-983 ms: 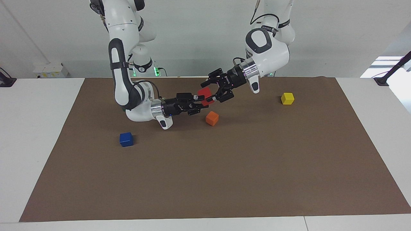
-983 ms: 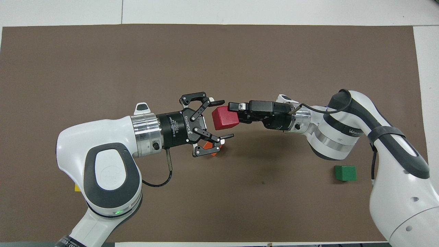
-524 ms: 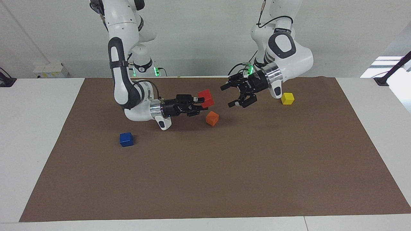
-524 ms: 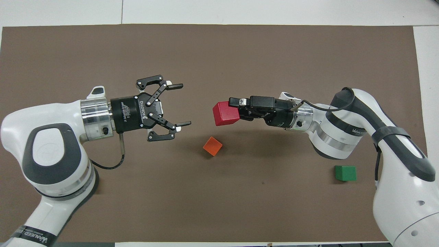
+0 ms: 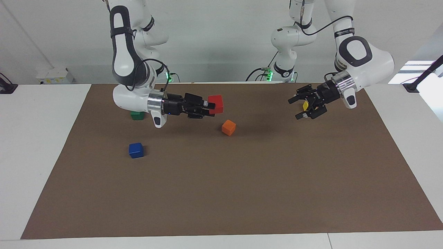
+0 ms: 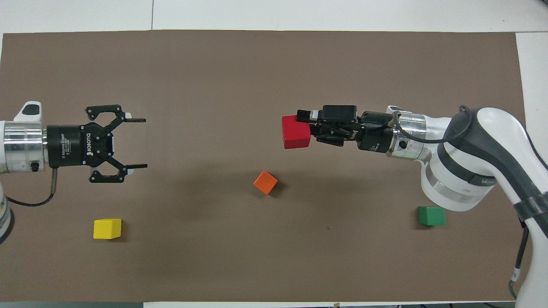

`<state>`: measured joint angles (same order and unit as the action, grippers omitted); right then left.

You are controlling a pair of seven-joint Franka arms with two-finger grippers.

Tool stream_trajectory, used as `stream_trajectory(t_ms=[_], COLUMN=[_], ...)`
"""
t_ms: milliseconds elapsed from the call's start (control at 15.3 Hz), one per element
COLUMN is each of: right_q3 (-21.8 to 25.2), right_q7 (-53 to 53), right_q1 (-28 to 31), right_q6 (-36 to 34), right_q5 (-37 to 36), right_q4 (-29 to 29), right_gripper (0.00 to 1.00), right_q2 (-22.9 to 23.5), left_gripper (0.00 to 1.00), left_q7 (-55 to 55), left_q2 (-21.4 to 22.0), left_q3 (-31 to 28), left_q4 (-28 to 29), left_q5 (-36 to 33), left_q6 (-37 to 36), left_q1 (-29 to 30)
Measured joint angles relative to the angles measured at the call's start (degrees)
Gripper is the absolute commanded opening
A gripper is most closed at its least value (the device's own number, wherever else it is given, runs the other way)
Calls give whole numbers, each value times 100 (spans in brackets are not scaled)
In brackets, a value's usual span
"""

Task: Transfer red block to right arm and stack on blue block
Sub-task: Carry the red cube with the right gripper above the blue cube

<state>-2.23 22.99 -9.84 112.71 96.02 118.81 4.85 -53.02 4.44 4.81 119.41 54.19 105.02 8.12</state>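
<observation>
The red block [image 5: 216, 103] [image 6: 296, 132] hangs in the air over the brown mat, close to the orange cube. My right gripper [image 5: 209, 105] [image 6: 305, 127] is shut on it and holds it out sideways from its arm. The blue block [image 5: 136, 150] rests on the mat toward the right arm's end, farther from the robots than the green cube; in the overhead view the right arm hides it. My left gripper [image 5: 300, 108] [image 6: 138, 143] hovers open and holds nothing, over the mat at the left arm's end.
An orange cube [image 5: 228, 127] [image 6: 265, 182] sits mid-mat. A green cube [image 5: 137, 116] [image 6: 431, 215] lies under the right arm's wrist. A yellow cube [image 6: 107, 228] lies near the left gripper, which partly covers it in the facing view. The brown mat [image 5: 242, 193] covers the table.
The left gripper let go of the red block and drew back, open, to its own end of the table. The right gripper kept the block and shifted slightly toward its own end.
</observation>
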Motion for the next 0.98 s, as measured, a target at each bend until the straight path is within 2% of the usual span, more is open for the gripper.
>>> stream_trajectory(t_ms=[262,590,721,983], right_q3=[33,49,49,20], right_q7=[-660,-1304,-1649,-1974], right_q1=[444,1015,1038,1017], right_q6=[219,170,-47,-312], right_q5=[-1835,-4678,-5670,-7487], right_q4=[-257,-857,-1145,-1572], right_gripper=[0,0,0,0], right_q2=[-117,-109,-108,-108], left_gripper=[100,100,100,100], left_q7=[909,4216,5054,6054], left_q2=[-70,-143,-163,-264], left_q3=[84,73,53,93], left_q4=[-388,-505,-583,-863], left_q5=[-1841,-3711,-4258,-4923], left_q6=[-130,-143,-143,-196], left_q1=[38,54,57,50])
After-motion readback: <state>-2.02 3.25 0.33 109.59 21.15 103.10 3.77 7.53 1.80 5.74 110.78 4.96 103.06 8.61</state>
